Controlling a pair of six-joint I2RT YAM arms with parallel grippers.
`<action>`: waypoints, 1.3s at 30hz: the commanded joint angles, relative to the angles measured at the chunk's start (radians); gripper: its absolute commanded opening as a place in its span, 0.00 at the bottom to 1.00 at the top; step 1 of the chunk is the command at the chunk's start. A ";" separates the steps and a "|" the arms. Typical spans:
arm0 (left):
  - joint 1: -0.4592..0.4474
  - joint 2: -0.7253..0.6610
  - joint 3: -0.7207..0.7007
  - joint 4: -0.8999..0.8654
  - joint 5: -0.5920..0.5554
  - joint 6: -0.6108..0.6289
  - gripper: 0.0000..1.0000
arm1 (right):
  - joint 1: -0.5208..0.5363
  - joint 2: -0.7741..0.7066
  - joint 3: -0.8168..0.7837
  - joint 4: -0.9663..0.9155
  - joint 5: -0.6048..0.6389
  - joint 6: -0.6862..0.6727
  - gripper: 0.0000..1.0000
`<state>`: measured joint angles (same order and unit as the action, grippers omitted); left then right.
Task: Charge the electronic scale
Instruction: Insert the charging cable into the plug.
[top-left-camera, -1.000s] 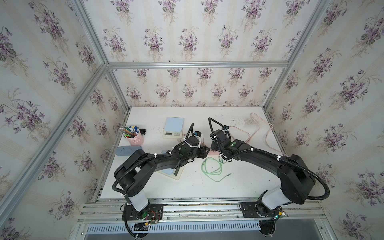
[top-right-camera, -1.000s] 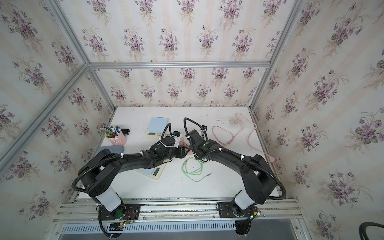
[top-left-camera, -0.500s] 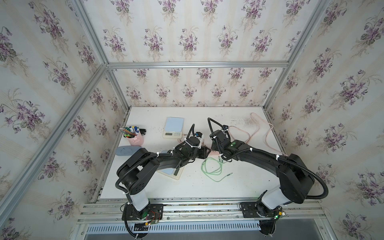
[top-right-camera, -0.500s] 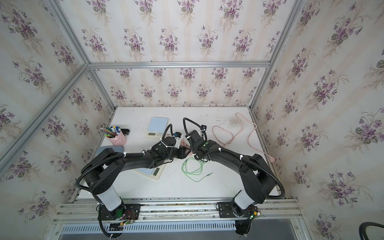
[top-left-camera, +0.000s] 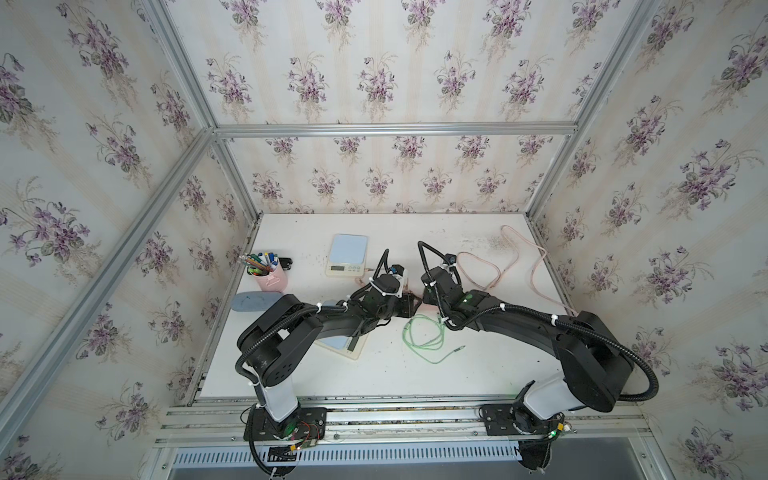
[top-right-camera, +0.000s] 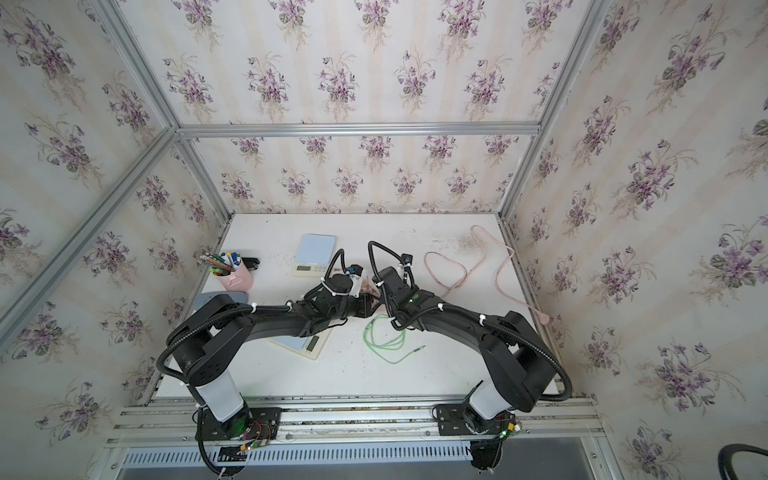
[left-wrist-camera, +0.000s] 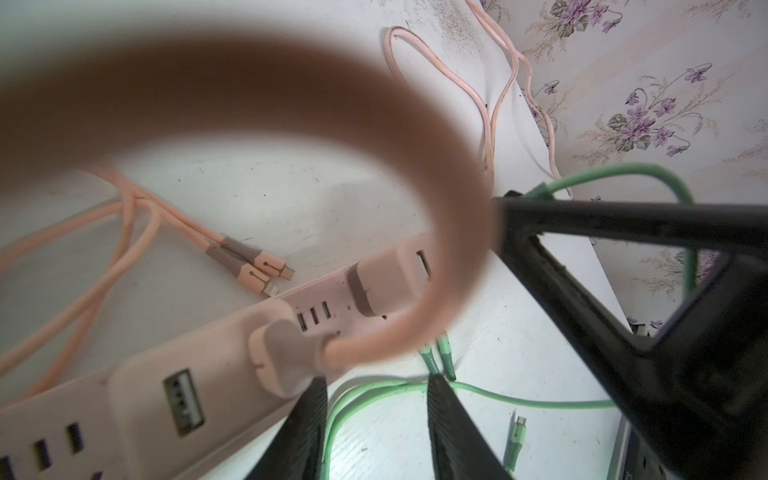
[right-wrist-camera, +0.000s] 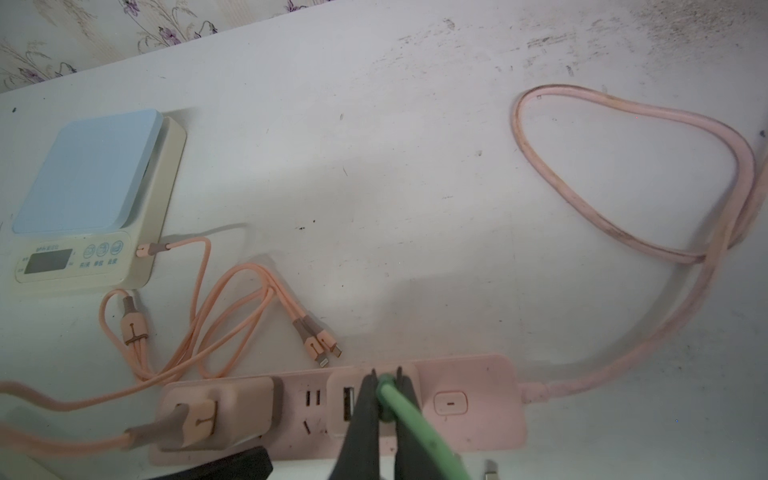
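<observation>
The electronic scale (right-wrist-camera: 83, 199), blue plate on a cream body, sits at the back of the table (top-left-camera: 348, 253) (top-right-camera: 316, 251), with a pink cable plug (right-wrist-camera: 147, 250) in its side. That cable runs to a pink charger (right-wrist-camera: 216, 411) on the pink power strip (right-wrist-camera: 478, 399). My right gripper (right-wrist-camera: 386, 374) is shut on the plug of a green cable (right-wrist-camera: 419, 428), pressed at a pink USB adapter (right-wrist-camera: 345, 403) on the strip. My left gripper (left-wrist-camera: 376, 380) stands open beside the strip (left-wrist-camera: 145, 395), over loops of green cable (left-wrist-camera: 519, 401). In both top views the grippers meet mid-table (top-left-camera: 413, 305) (top-right-camera: 368, 305).
A second scale (top-left-camera: 349, 347) lies partly under my left arm. A pink pen cup (top-left-camera: 266, 270) and a grey-blue oval pad (top-left-camera: 253, 301) stand at the left. The strip's pink cord (top-left-camera: 515, 266) loops across the back right. Green cable coils (top-left-camera: 424, 340) lie in front.
</observation>
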<state>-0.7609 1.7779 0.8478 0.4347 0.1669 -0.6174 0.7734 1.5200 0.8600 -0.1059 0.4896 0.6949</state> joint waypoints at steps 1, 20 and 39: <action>0.003 0.012 0.002 0.044 0.034 -0.025 0.42 | 0.018 0.001 -0.044 -0.084 -0.094 -0.003 0.00; 0.007 0.002 0.013 0.023 0.041 -0.007 0.41 | 0.030 0.163 -0.022 -0.238 -0.272 0.015 0.00; 0.024 -0.128 0.011 -0.083 0.027 0.189 0.50 | -0.155 0.073 0.179 0.130 -0.125 -0.351 0.00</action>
<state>-0.7399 1.6566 0.8570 0.3744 0.2062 -0.4862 0.6243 1.6039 1.0447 -0.1444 0.3489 0.4263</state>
